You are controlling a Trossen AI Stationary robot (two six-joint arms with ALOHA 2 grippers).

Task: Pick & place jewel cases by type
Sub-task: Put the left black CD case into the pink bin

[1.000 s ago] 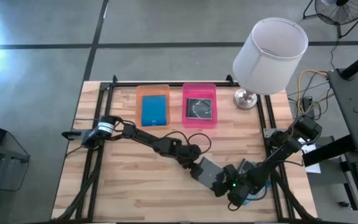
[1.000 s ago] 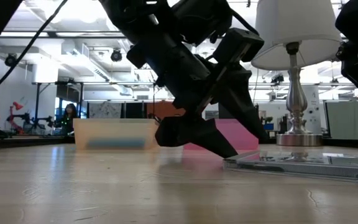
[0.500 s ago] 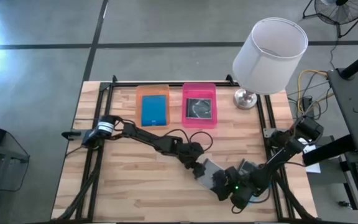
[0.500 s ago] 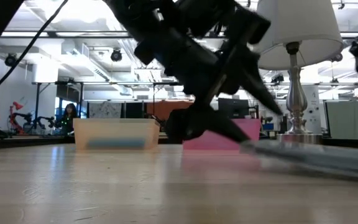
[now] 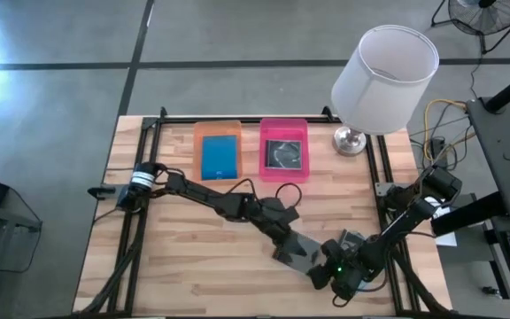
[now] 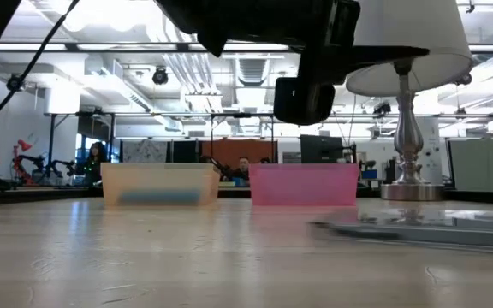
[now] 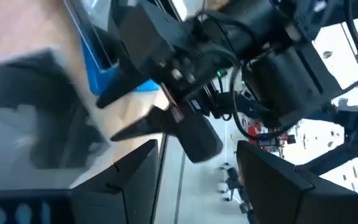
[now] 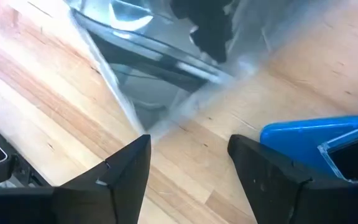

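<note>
- A grey, see-through jewel case (image 5: 301, 252) is near the front edge of the table (image 5: 175, 266), toward the front right corner. It is thin and square, and its sides run diagonal to the table edges.
- In the low view this grey case (image 6: 418, 231) is flat and low on the wood, seen edge-on as a thin plate.
- The left gripper (image 5: 283, 254) reaches diagonally from the left edge to this case. It is raised well above the case. Its jaws are part open and are not holding the case.
- The right gripper (image 5: 326, 273) comes from the right edge and is beside the opposite side of the same case. Its jaws are spread apart, and in the right wrist view nothing is between the two dark fingers (image 8: 123, 171).
- In the right wrist view a bright blue jewel case (image 8: 319, 140) lies on the wood just beside the grey case (image 8: 160, 68).
- At the back of the table stand two trays side by side. The orange tray (image 5: 220, 131) holds a blue case (image 5: 220, 158), with its long side running front to back.
- The pink tray (image 5: 283, 125) holds a clear case showing a disc (image 5: 283, 153).
- A lamp (image 5: 384, 66) with a white shade stands at the back right corner.
</note>
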